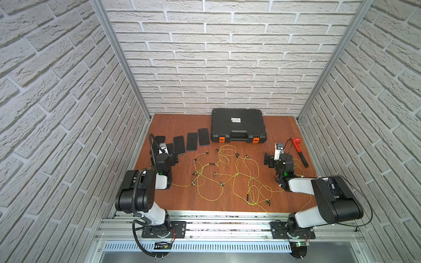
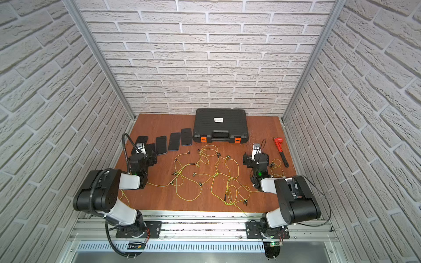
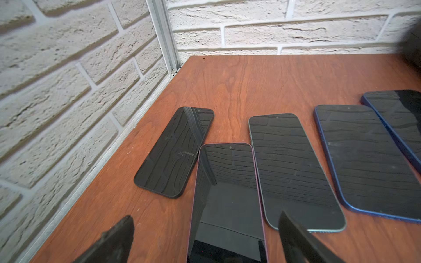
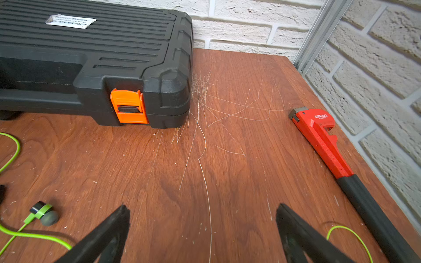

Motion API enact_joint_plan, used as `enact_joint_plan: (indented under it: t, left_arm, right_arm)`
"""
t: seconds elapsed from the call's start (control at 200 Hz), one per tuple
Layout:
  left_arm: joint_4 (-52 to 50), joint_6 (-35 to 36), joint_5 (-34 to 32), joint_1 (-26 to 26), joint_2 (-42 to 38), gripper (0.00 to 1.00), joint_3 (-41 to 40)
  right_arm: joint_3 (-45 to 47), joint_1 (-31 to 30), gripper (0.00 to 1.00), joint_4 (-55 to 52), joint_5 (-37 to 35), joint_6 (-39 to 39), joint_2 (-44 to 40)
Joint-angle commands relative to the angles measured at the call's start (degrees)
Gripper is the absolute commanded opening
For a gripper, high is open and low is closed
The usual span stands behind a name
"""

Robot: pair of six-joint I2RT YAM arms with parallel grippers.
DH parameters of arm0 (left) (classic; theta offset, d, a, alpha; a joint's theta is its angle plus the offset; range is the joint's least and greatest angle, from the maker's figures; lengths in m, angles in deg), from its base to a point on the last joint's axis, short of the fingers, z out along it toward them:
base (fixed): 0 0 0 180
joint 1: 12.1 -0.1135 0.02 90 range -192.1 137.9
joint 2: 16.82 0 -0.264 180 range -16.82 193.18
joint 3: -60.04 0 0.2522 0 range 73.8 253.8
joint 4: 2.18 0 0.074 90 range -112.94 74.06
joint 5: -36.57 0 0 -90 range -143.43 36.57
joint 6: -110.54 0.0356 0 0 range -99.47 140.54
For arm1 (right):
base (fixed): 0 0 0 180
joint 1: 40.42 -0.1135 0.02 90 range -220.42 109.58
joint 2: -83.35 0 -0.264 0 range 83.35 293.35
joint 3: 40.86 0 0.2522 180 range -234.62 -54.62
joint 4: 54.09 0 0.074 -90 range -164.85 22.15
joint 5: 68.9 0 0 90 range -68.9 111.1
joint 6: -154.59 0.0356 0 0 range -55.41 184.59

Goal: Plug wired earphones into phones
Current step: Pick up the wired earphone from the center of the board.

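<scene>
Several phones [image 1: 192, 141] [image 2: 174, 141] lie screen-up in a row at the table's back left. Loose wired earphones [image 1: 236, 174] [image 2: 215, 174], thin yellow-green cables with dark earbuds, sprawl tangled over the middle. My left gripper [image 1: 173, 157] [image 2: 153, 159] [image 3: 205, 216] is open and low over the near end of a pink-edged phone [image 3: 227, 193], holding nothing. A black phone [image 3: 175, 152], a grey-edged one [image 3: 291, 170] and a blue-edged one [image 3: 369, 164] lie around it. My right gripper [image 1: 267, 159] [image 2: 246, 160] [image 4: 202, 207] is open over bare wood, with an earbud [image 4: 44, 213] beside it.
A black ribbed case [image 1: 238, 125] [image 4: 91, 57] with orange latches stands at the back centre. A red pipe wrench [image 1: 299, 151] [image 4: 323, 141] lies along the right wall. Brick walls close in the table on three sides. One cable loop [image 4: 350, 232] lies by the right fingers.
</scene>
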Motion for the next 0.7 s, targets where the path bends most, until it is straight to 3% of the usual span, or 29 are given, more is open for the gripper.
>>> enact_joint_plan:
  t: [0.0, 0.695]
  left_arm:
    - [2.2, -0.2, 0.7, -0.4, 0.0, 0.98, 0.2]
    - [1.1, -0.8, 2.9, -1.5, -0.1, 0.98, 0.7]
  right_arm:
    - [-0.6, 0.4, 1.00, 1.6, 0.3, 0.5, -0.5]
    - [-0.5, 0.4, 1.00, 2.0, 0.3, 0.4, -0.6]
